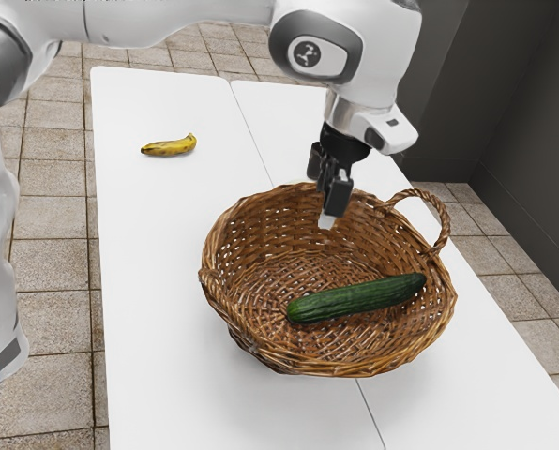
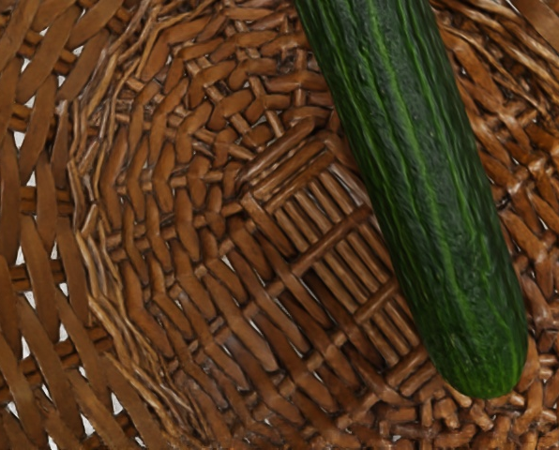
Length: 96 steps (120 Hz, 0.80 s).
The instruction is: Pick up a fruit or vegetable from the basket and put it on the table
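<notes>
Notably, the cucumber (image 1: 355, 298) lay in the basket (image 1: 265, 349), dark green and ridged, with lighter lengthwise streaks and a rounded end. Woven floor (image 2: 326, 234) extended alongside it; the raised wall (image 1: 228, 272) enclosed both. The gripper (image 1: 316, 201) hung above the basket, fingers apart. Outside, white table (image 1: 158, 281) stretched between the basket and the banana (image 1: 169, 147).
</notes>
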Each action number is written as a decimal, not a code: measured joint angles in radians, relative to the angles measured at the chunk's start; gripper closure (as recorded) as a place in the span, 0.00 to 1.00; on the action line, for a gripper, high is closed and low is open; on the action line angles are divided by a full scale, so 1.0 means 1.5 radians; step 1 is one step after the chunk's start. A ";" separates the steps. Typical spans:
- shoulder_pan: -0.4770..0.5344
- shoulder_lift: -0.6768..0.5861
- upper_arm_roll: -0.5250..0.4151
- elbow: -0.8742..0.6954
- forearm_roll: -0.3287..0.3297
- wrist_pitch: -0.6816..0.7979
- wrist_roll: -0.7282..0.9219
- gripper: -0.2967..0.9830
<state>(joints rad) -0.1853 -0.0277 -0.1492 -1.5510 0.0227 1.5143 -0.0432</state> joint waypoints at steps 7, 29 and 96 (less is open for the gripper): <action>-0.009 0.011 0.000 0.001 -0.003 0.000 0.000 0.23; -0.029 0.060 -0.007 0.032 -0.008 0.021 0.001 0.23; -0.021 0.185 -0.018 0.091 -0.051 0.040 0.008 0.23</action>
<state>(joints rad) -0.2172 0.2495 -0.1764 -1.4145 -0.0532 1.5748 -0.0308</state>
